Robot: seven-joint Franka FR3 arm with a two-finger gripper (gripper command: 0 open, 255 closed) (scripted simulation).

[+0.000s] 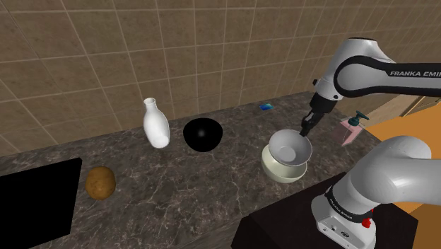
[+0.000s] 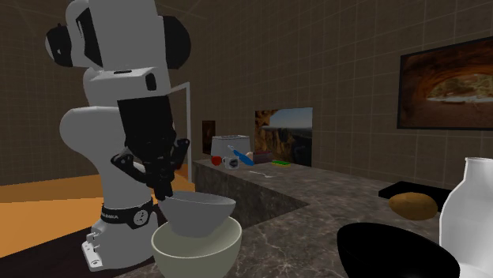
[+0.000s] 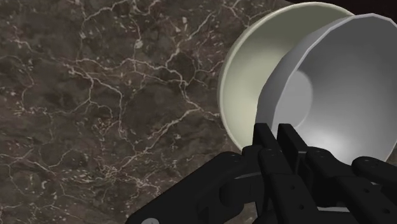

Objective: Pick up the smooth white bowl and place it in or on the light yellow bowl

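Arm [image 1: 367,71] bent over, wrist pointing down; gripper [image 1: 304,132] nearly closed, apparently pinching white bowl [image 1: 290,148] rim

Over the counter [image 1: 177,201] the light is moderate and even, and the tiled wall [image 1: 141,49] is lit flat with no hot spots. The black bowl [image 1: 203,134] carries one small glint near its middle, and the vase [image 1: 156,126] is bright along its side. From the second exterior view the room is dim, the arm [image 2: 118,47] being the palest thing, part of it in deep shade. In the wrist view the white bowl [image 3: 331,95] has a soft bright patch low inside and is grey above. The yellow bowl [image 3: 245,95] beside it is duller.
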